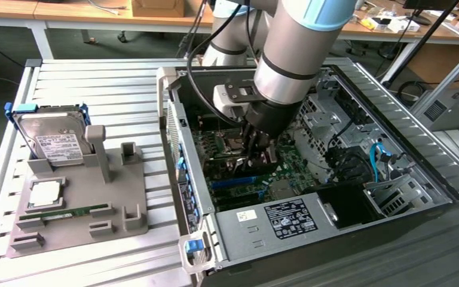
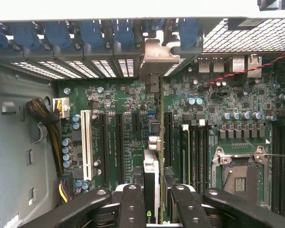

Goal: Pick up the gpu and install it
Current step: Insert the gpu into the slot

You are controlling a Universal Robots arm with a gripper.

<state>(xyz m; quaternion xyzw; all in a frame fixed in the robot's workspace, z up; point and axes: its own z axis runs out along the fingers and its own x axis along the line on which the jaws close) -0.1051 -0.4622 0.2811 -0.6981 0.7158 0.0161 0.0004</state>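
Note:
My gripper (image 1: 253, 156) reaches down inside the open computer case (image 1: 193, 179), over the green motherboard (image 1: 289, 161). It is shut on the gpu (image 2: 160, 137), which the wrist view shows edge-on between the two black fingers (image 2: 133, 204). The card's silvery end bracket (image 2: 156, 54) sits against the rear slot openings of the case, by the blue latches (image 2: 92, 33). The card stands upright over the long black expansion slots (image 2: 118, 142). Whether its edge sits in a slot is hidden.
A grey parts holder (image 1: 78, 224) lies at the exterior view's left, with a hard drive (image 1: 50, 140), a square chip (image 1: 45, 192) and a green memory stick (image 1: 70, 212). Inside the case are a power supply (image 1: 285, 221), drive cages (image 1: 325, 113), cables (image 2: 42, 114) and an empty processor socket (image 2: 237, 173).

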